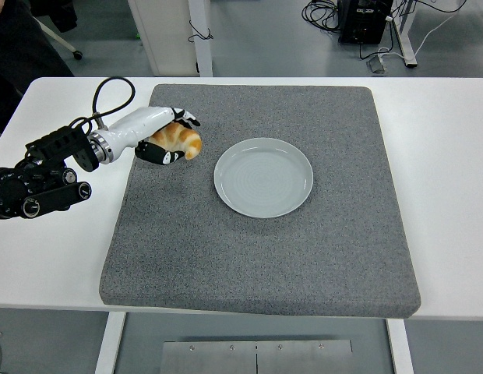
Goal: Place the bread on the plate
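A golden-brown bread roll [181, 141] is held in my left hand [170, 137], whose black fingers curl around it from above and below. The hand holds it a little above the grey mat [265, 234], at the mat's left side. An empty pale grey plate [263, 177] lies flat near the mat's middle, to the right of the bread and apart from it. My left arm [47, 175] comes in from the left edge over the white table. My right arm does not show.
The grey mat covers most of the white table [452, 156]. A black cable [109, 97] loops up behind my left wrist. Desk legs and cables stand on the floor beyond the table's far edge.
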Robot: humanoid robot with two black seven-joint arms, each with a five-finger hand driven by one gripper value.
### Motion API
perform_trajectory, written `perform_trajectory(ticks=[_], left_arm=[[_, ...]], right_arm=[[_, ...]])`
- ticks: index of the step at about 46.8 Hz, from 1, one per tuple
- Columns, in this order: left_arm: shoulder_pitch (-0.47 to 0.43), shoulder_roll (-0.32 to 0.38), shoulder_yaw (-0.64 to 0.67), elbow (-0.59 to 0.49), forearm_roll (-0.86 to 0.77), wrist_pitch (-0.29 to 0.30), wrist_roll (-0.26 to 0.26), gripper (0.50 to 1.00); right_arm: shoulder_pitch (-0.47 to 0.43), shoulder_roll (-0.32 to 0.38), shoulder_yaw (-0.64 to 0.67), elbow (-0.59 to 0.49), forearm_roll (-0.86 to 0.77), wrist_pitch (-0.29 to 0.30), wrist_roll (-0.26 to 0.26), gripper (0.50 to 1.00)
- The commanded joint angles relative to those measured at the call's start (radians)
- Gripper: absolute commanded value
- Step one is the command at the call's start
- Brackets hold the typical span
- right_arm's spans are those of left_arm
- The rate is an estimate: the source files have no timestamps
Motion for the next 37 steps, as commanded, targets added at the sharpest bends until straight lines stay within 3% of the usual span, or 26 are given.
perform_trajectory(ticks=[1, 19, 27, 37], left_arm=[[-0.037, 0.007, 0.000, -0.001, 0.000, -0.002, -0.001, 0.648], [-0.245, 0.079, -0.008, -0.014, 0.008, -0.095, -0.001, 0.649], [-0.279, 0.079, -0.038, -0.014, 0.020, -0.101, -0.001, 0.652], [-0.305, 0.078, -0.106, -0.018, 0.020, -0.164, -0.002, 0.666]], right_arm=[[0.000, 0.000, 0.000, 0.001, 0.000, 0.001, 0.000, 1.000], [0.000, 0.000, 0.000, -0.001, 0.000, 0.000, 0.000, 1.000], [0.000, 0.000, 0.000, 0.001, 0.000, 0.000, 0.000, 1.000], [0.000, 0.000, 0.000, 0.001, 0.000, 0.001, 0.000, 1.000]])
